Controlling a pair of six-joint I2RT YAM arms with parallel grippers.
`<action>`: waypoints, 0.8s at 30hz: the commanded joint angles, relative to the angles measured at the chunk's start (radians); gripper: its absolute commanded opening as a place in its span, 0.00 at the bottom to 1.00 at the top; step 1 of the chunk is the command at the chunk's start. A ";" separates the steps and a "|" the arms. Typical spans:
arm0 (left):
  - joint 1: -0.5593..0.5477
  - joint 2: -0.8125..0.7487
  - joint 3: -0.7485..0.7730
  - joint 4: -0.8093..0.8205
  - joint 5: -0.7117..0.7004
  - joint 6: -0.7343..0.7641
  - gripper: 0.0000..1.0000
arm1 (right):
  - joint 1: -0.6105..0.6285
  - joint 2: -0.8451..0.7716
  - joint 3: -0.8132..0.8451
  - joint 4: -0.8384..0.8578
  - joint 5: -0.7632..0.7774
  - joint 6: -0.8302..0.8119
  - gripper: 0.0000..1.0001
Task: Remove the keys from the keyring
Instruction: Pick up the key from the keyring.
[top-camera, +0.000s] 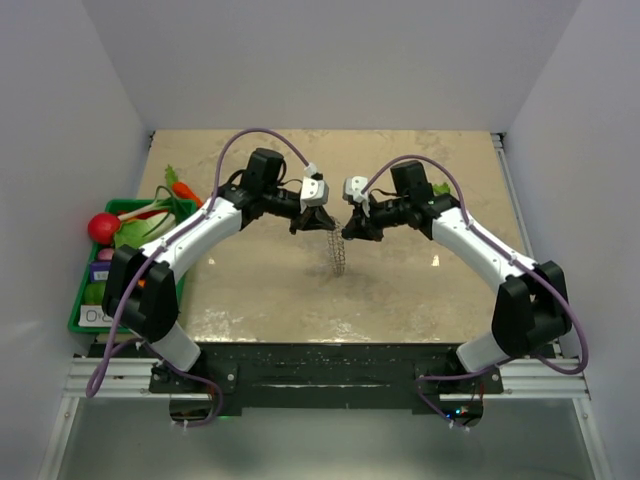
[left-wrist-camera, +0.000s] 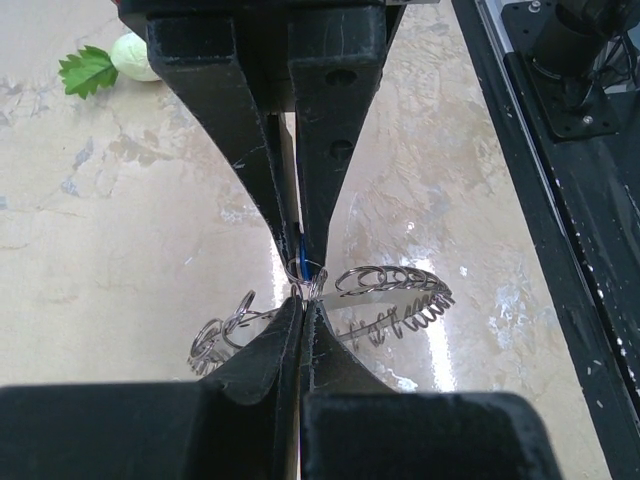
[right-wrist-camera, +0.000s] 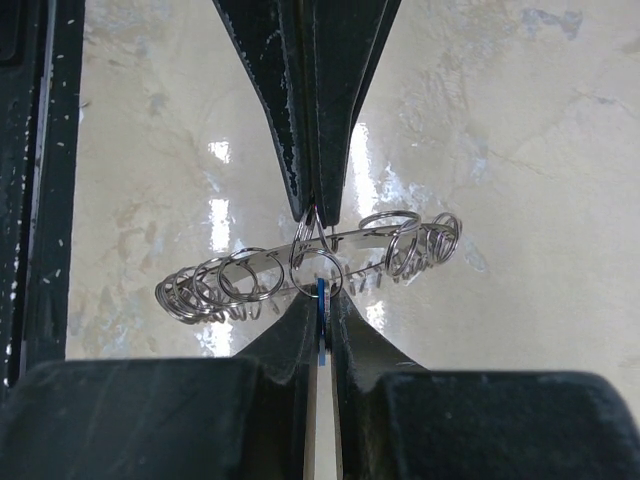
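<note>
Left arm (top-camera: 195, 235): my reach from base at 7 o'clock to centre, elbow bent.
Left end effector (top-camera: 312, 222): pressed closed, tips toward 3 o'clock.
Right arm (top-camera: 480, 245): from 5 o'clock, mirrored.
Right end effector (top-camera: 352, 228): closed, tips toward 9 o'clock, meeting my left.

Table (top-camera: 420, 300) was glossy beige, marble-look. White radish (left-wrist-camera: 130, 55) with green leaves lay on it, well ahead of left gripper (left-wrist-camera: 303, 305). Green tray (top-camera: 76, 305) sat far outboard of that gripper, at table's left edge.
</note>
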 joint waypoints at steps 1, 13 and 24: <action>-0.006 -0.034 -0.006 0.053 0.018 -0.020 0.00 | 0.005 -0.046 -0.011 0.081 0.055 0.039 0.00; -0.006 -0.045 -0.023 0.068 0.016 -0.031 0.00 | 0.007 -0.105 -0.039 0.145 0.114 0.068 0.00; -0.006 -0.043 -0.030 0.080 0.013 -0.038 0.00 | 0.007 -0.134 -0.057 0.184 0.135 0.085 0.00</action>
